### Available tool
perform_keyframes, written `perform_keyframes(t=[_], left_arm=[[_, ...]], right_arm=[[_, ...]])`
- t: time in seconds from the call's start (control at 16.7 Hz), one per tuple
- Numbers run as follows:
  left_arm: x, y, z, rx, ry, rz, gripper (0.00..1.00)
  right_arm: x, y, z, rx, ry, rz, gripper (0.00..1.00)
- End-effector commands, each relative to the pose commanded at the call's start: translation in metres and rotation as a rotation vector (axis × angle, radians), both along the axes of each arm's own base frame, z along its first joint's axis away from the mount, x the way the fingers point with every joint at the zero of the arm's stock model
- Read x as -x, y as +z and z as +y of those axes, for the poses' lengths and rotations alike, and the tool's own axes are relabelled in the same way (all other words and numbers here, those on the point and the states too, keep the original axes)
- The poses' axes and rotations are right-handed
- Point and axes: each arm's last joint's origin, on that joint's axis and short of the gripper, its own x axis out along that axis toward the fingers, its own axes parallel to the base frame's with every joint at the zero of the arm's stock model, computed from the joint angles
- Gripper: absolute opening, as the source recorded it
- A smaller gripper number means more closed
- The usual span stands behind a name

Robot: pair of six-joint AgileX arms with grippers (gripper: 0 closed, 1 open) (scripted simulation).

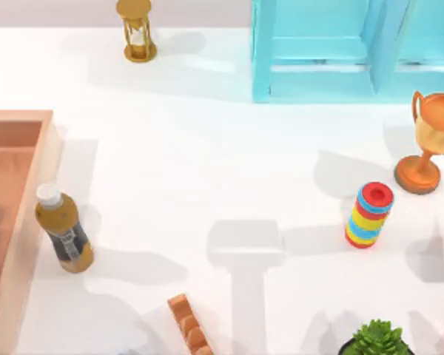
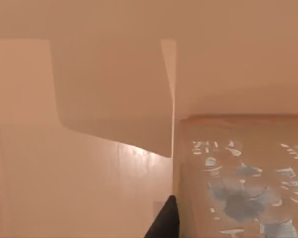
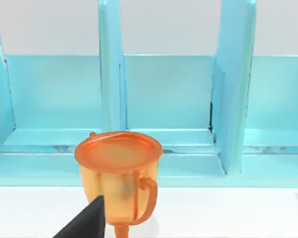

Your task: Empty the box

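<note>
Bottle (image 1: 63,233) already outside box (image 1: 26,222), just beside its wall; box contents unclear. Pincer states: cannot tell.

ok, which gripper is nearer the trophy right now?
Right. The right gripper sits just in front of the trophy, facing the cabinet. The left gripper is at the box, on the table's opposite, left side.

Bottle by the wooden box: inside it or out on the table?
Out. The bottle stands on the white table just outside the box wall.
</note>
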Motion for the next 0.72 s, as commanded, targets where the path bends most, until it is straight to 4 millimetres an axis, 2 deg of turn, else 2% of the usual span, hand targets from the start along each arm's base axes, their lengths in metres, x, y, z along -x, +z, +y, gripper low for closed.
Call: perform_keyframes(t=[0.06, 0.12, 0.72], left_arm=[[0.0000, 0.0000, 0.0000, 0.000, 0.000, 0.000, 0.02], [0.0000, 0.0000, 0.0000, 0.000, 0.000, 0.000, 0.00], [-0.0012, 0.0044, 0.0003, -0.001, -0.001, -0.003, 0.00]], right_arm=[[0.0000, 0.0000, 0.0000, 0.000, 0.000, 0.000, 1.00], [0.0000, 0.0000, 0.0000, 0.000, 0.000, 0.000, 1.00], [0.0000, 0.0000, 0.0000, 0.000, 0.000, 0.000, 1.00]])
